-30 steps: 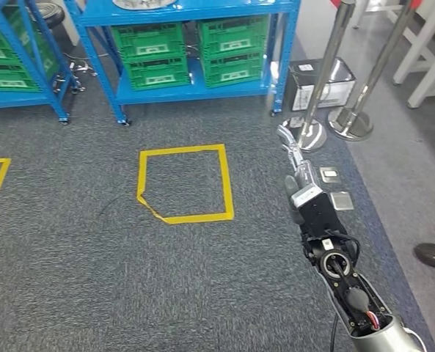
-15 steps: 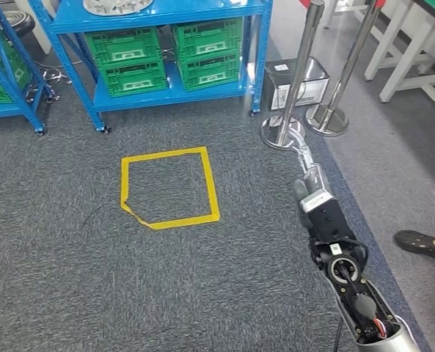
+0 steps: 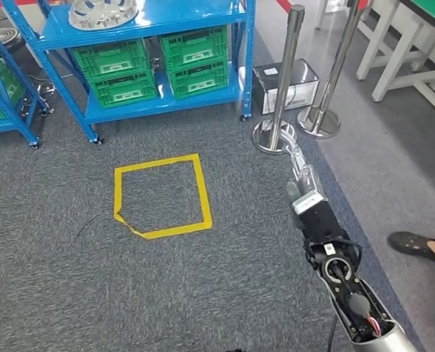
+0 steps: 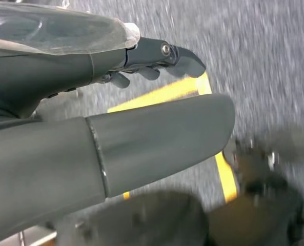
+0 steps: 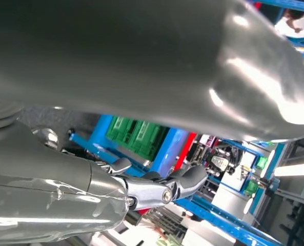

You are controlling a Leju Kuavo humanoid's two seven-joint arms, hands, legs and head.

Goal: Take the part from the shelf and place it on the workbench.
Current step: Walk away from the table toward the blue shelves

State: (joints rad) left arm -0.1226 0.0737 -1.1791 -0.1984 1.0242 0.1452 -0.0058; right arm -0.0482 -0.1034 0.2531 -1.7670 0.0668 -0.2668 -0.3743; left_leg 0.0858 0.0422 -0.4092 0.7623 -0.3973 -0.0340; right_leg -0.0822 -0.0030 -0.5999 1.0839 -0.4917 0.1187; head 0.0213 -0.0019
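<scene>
The part (image 3: 103,12) is a round silver ribbed disc lying on the upper board of the blue shelf (image 3: 148,18) at the far side of the carpet. My right hand (image 3: 302,187) reaches forward over the carpet, well short of the shelf, fingers stretched out and holding nothing. The right wrist view has the same hand (image 5: 115,189) with thumb and fingers apart, the shelf beyond it. My left hand (image 4: 142,143) hangs over the carpet with its thumb and fingers apart and nothing between them.
Green crates (image 3: 148,66) fill the shelf's lower level. A yellow tape square (image 3: 159,194) marks the carpet before it. Two chrome posts (image 3: 284,81) and a grey box (image 3: 284,81) stand right of the shelf. A person's shoe (image 3: 411,246) is at the right, white table legs (image 3: 395,51) behind.
The camera has moved: the shelf and tape square have slid left and lower in the picture, and the silver part has come more fully into view. My right hand stays outstretched.
</scene>
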